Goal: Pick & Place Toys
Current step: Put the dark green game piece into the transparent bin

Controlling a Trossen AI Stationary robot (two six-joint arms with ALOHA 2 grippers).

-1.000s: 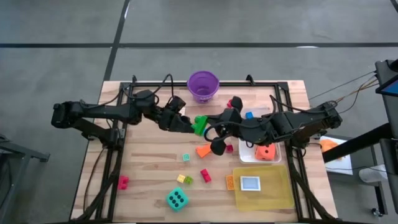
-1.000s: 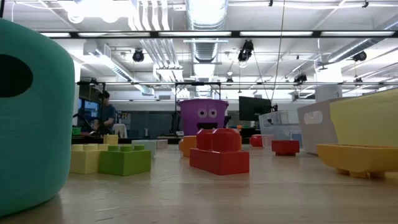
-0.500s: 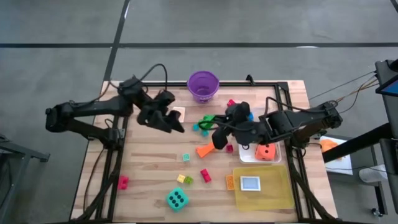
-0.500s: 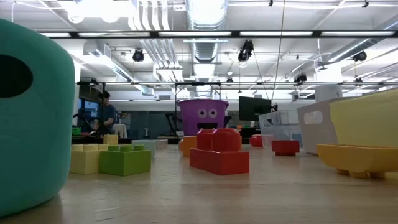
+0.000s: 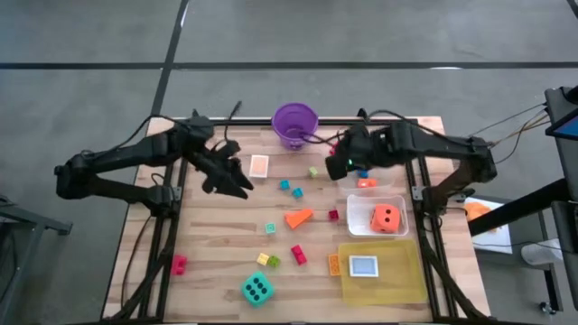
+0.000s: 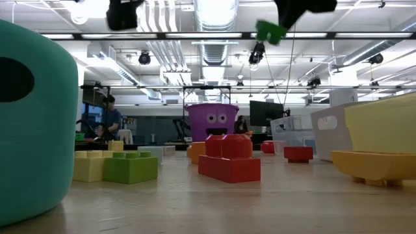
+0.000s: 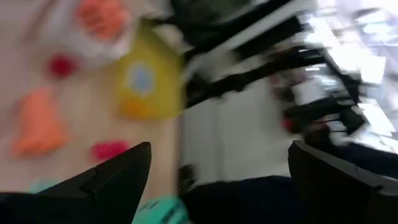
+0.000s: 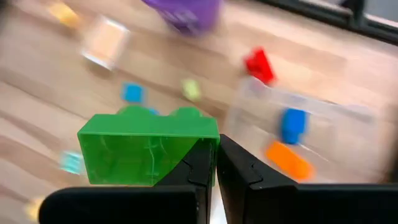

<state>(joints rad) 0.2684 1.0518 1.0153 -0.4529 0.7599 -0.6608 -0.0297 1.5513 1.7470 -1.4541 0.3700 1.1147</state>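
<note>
My right gripper [image 5: 341, 165] is shut on a green brick [image 8: 149, 149] and holds it high above the table's far middle, just right of the purple bucket [image 5: 295, 124]. The brick also shows at the top of the low view [image 6: 268, 31]. My left gripper [image 5: 237, 185] is open and empty above the table's left middle, near a small card [image 5: 259, 166]. An orange wedge [image 5: 298, 217], a red brick [image 5: 298, 255], a teal die [image 5: 257, 289] and small blocks lie on the table. An orange die [image 5: 386, 218] lies in a clear tub. My right gripper pinches the green brick at one end [image 8: 208, 140] between its two fingers, which stand close together. The brick's hollow underside faces the wrist camera. The brick sticks out sideways from the fingers, lifted clear of the table.
A clear tub [image 5: 397, 200] and a yellow tray [image 5: 402, 280] with one card stand at the right. Blue and orange pieces [image 5: 363, 177] lie right of my right gripper. A pink block [image 5: 179, 264] lies near the left front. A black frame runs along the table's edges.
My right gripper has come down and gone toward the far edge with the green brick, from the table's middle to beside the bucket. My left gripper has drawn away from the brick toward the table's left edge and come down. Both now show at the top of the low view.
</note>
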